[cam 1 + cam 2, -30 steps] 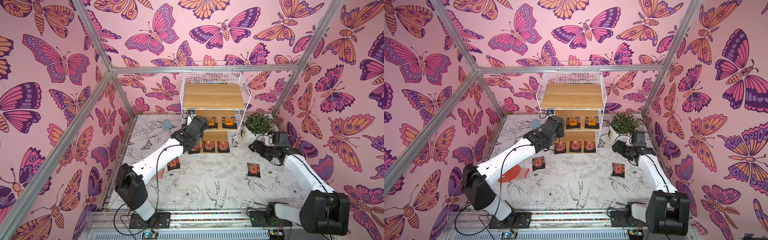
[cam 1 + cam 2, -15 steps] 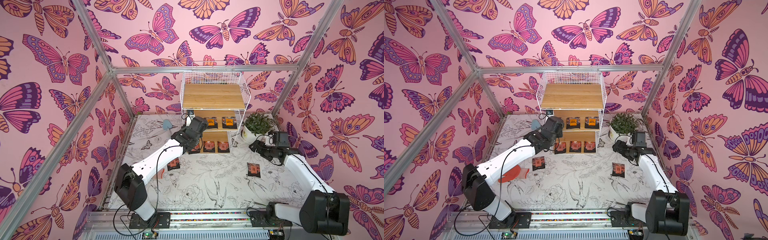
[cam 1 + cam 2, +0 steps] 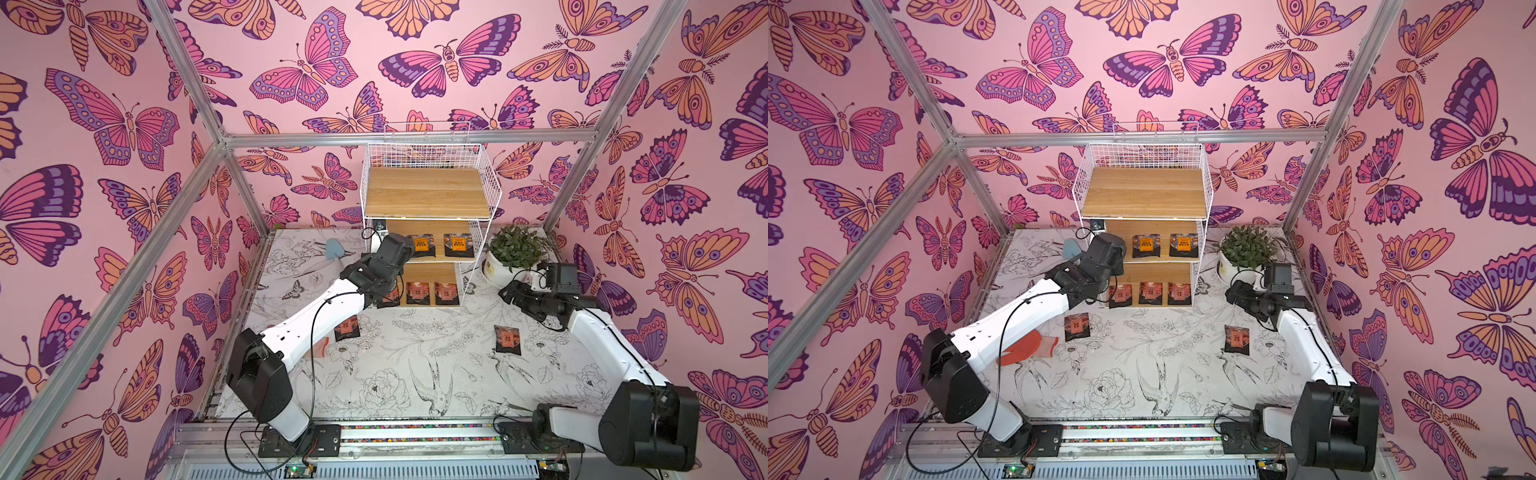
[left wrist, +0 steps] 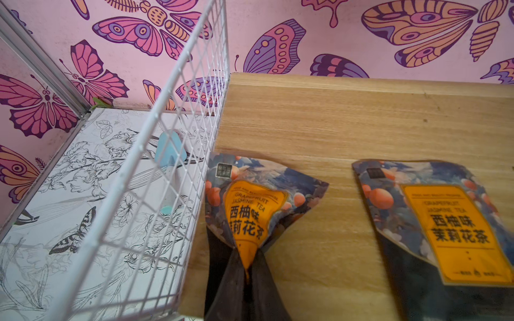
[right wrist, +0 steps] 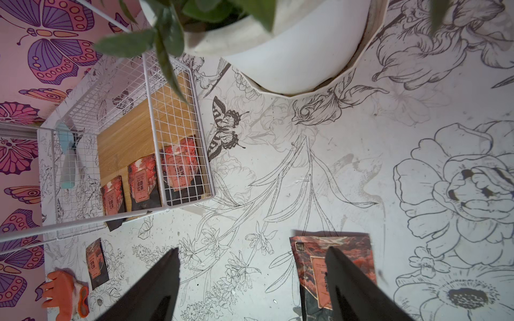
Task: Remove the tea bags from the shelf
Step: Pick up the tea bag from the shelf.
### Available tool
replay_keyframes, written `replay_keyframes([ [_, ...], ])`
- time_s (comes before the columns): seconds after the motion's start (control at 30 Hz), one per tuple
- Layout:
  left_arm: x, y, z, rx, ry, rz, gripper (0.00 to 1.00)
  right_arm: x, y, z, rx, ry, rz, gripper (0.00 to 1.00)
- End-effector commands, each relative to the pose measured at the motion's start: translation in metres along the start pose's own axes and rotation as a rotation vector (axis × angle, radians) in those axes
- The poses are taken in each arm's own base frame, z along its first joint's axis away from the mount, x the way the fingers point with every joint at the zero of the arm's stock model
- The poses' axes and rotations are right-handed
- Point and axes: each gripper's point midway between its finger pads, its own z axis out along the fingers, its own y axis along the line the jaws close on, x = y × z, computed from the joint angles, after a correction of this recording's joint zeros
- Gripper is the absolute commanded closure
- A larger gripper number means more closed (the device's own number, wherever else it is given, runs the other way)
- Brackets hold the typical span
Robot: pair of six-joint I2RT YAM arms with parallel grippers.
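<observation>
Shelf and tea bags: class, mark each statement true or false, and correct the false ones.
1. The left gripper is shut on a tea bag on the middle board of the shelf. True.
2. The top board holds two tea bags. False: it is bare.
3. Three tea bags lie on the lowest board. True.
4. The right gripper holds a tea bag. False: it is open and holds nothing.
5. No tea bag lies on the table. False: two tea bags lie there.
</observation>
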Motion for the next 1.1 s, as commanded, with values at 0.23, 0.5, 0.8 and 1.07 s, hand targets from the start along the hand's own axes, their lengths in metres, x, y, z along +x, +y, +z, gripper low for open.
replay_keyframes([
  [0.23,0.015,-0.005,-0.012,0.021,0.047,0.093,1.00,-0.011,0.005,-0.008,-0.011,-0.035,0.003,0.15],
  [0.5,0.014,-0.012,-0.023,0.040,0.030,0.090,1.00,-0.010,0.008,-0.009,-0.029,-0.032,0.002,0.15],
  [0.8,0.006,-0.009,-0.040,0.079,0.009,0.064,1.00,-0.010,0.009,-0.009,-0.035,-0.030,0.005,0.15],
  [1.07,0.005,-0.010,-0.055,0.111,-0.006,0.062,1.00,-0.011,0.011,-0.012,-0.037,-0.034,-0.001,0.15],
])
